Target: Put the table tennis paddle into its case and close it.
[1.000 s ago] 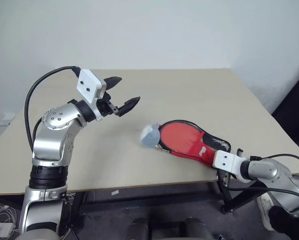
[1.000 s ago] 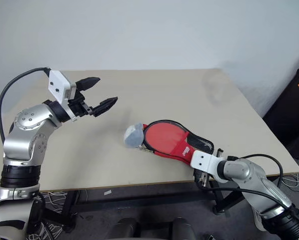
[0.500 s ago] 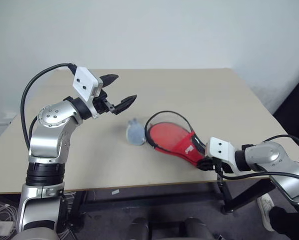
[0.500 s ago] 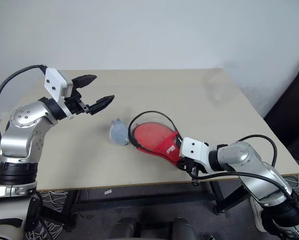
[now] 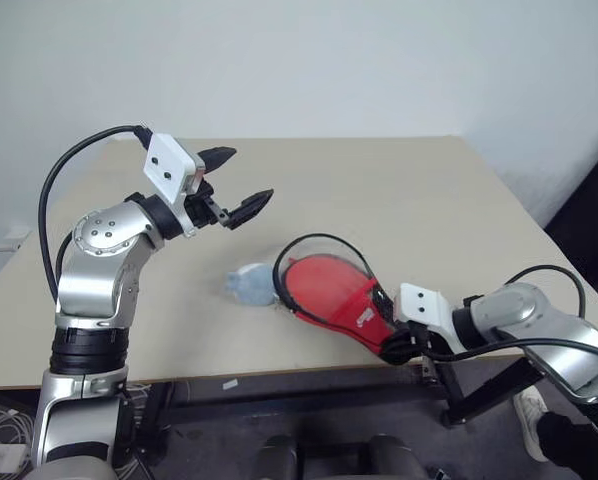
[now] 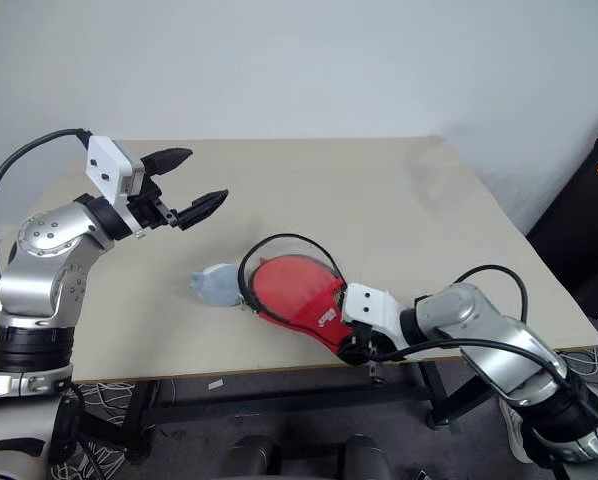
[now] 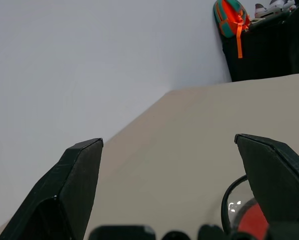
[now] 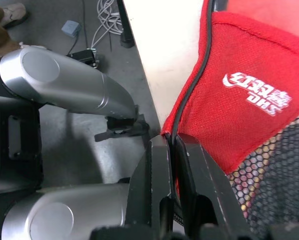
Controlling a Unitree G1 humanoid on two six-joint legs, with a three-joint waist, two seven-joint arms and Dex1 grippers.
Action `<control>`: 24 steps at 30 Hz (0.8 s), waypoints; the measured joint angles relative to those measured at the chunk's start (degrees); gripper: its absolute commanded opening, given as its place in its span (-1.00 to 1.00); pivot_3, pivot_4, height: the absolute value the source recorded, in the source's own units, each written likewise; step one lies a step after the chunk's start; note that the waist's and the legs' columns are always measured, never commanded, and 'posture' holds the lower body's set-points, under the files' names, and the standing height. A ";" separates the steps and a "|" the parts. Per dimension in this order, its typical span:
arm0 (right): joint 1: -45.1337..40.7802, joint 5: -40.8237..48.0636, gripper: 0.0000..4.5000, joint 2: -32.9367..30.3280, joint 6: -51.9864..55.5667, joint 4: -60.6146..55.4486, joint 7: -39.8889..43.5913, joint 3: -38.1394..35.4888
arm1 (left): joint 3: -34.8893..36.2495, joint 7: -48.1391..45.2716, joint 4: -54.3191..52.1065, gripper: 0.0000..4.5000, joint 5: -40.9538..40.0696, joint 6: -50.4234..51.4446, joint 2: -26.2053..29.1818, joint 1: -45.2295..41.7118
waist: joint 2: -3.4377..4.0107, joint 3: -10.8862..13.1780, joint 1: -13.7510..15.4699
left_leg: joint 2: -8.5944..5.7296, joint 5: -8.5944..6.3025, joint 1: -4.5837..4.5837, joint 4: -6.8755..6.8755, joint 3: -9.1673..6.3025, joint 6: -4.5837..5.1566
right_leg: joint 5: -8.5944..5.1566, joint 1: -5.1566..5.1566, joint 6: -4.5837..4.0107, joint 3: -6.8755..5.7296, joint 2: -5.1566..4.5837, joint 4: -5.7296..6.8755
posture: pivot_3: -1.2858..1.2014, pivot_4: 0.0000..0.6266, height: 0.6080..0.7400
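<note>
Head views: the case [image 5: 329, 292] is seen at lower centre of the frame near the table [image 5: 399, 190] front edge, still unzipped; its long axis runs upper left to lower right. The left gripper [image 5: 241, 182] hangs released, upper left.

Right wrist view: the right gripper [image 8: 173, 150] is clenched on the case's narrow end.
</note>
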 measured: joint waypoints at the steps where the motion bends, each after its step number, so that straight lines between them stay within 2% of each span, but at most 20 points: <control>1: -0.07 -0.35 -0.75 0.18 0.00 0.44 -0.47 0.61 | 0.00 0.03 0.00 1.00 0.01 0.02 0.00 0.00 | 0.00 0.00 0.00 | 0.00 0.00 0.00 0.00 0.00 0.00 | 0.00 0.00 0.00 0.00 0.00 0.00 | 0.03 -1.00 1.00; 4: -0.42 -0.91 -0.38 1.18 -0.01 1.05 -2.15 1.35 | 0.00 0.08 -0.01 1.00 0.01 0.06 0.00 0.00 | 0.00 0.00 0.00 | 0.00 0.00 0.00 0.00 0.00 0.00 | 0.00 0.00 0.00 0.00 0.00 0.00 | 0.03 -1.00 1.00; 10: -2.03 2.68 0.56 4.32 3.43 1.49 -3.30 -0.48 | -0.07 -0.18 -0.46 1.00 -0.29 1.63 0.00 0.00 | 0.00 0.00 0.00 | -0.02 0.00 -0.01 0.02 -0.02 0.00 | 0.01 0.01 0.01 0.00 0.00 0.01 | 0.03 -1.00 1.00; 16: -7.67 8.24 0.56 4.35 4.82 3.19 -1.84 -7.99 | -0.57 -1.30 -2.60 1.00 -1.60 6.65 -0.07 0.34 | 0.00 0.00 -0.02 | -0.01 0.00 0.00 0.01 -0.03 0.00 | 0.01 0.02 0.01 -0.02 0.00 0.01 | 0.03 -1.00 1.00; 24: -6.81 3.88 0.56 2.96 1.16 15.83 -5.46 -8.82 | -2.36 -1.68 -7.06 1.00 -3.15 10.35 -1.71 4.21 | 0.01 0.00 -0.01 | -0.03 0.00 -0.03 0.00 -0.01 0.00 | 0.01 -0.02 0.00 0.01 0.00 0.01 | 0.03 -1.00 1.00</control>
